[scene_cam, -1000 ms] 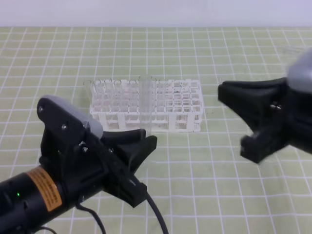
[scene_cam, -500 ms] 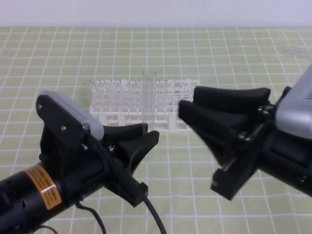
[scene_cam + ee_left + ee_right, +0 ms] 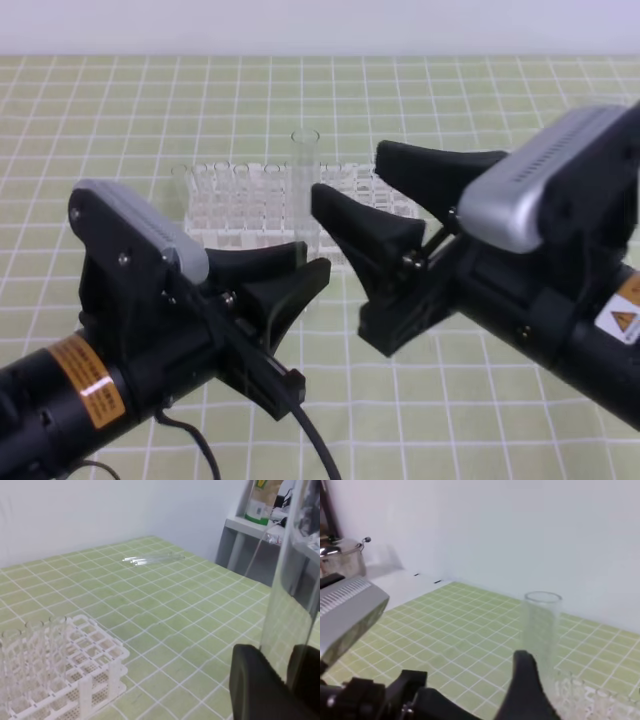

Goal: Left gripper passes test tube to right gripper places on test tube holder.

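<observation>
The green checked mat (image 3: 480, 110) fills the high view. At 4 o'clock the right arm (image 3: 560, 270) reaches in, grey ribbed cover on top and a warning-triangle label low on its side. Its right gripper (image 3: 385, 195) stands with the jaws spread wide, one finger at 12 o'clock of the other, tips just beside the tube and not touching it as far as the view shows. At 8 o'clock the left arm (image 3: 90, 390) carries an orange band; its left gripper (image 3: 305, 268) points toward 2 o'clock, jaws pinching the tube low down. The left wrist view shows two dark fingers (image 3: 260, 685) close on either side of the glass.

The holder (image 3: 250, 205), a white lattice rack, sits on the mat at 11 o'clock of centre, behind both grippers, with several clear tubes standing in its left rows. The tube (image 3: 304, 190) stands upright between the grippers, its open rim at 12 o'clock above the rack. Spare tubes (image 3: 152, 558) lie on the mat in the left wrist view, well apart from the rack.
</observation>
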`<action>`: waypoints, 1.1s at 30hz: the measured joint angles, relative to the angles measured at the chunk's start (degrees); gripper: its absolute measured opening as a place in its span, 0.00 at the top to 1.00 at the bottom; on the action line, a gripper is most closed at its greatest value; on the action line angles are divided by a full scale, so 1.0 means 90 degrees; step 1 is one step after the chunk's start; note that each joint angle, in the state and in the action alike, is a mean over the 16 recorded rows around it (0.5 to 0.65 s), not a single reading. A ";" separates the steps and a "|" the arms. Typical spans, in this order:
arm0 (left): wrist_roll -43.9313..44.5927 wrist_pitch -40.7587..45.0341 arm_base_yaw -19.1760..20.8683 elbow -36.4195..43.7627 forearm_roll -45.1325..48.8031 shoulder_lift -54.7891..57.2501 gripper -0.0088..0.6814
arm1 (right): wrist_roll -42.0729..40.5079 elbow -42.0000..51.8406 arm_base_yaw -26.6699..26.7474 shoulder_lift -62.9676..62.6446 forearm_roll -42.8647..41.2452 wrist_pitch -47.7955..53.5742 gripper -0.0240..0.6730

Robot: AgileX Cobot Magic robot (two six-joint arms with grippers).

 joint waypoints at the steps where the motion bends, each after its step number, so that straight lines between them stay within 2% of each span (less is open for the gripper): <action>1: 0.0003 0.0003 0.0000 0.0000 0.0000 -0.0002 0.86 | 0.0003 -0.0030 0.0000 0.0051 0.0000 -0.0024 0.34; 23: 0.0037 -0.0007 0.0000 0.0001 0.0005 -0.0004 0.86 | 0.0027 -0.0822 0.0000 0.1093 -0.0013 -0.0149 0.35; 28: 0.0038 -0.0014 0.0000 0.0001 0.0005 -0.0007 0.86 | 0.0053 -0.0903 0.0000 0.1201 -0.0061 -0.0157 0.41; 33: 0.0037 -0.0007 0.0000 0.0001 0.0005 -0.0002 0.86 | 0.0183 -0.0917 0.0000 0.1229 -0.0212 -0.0162 0.51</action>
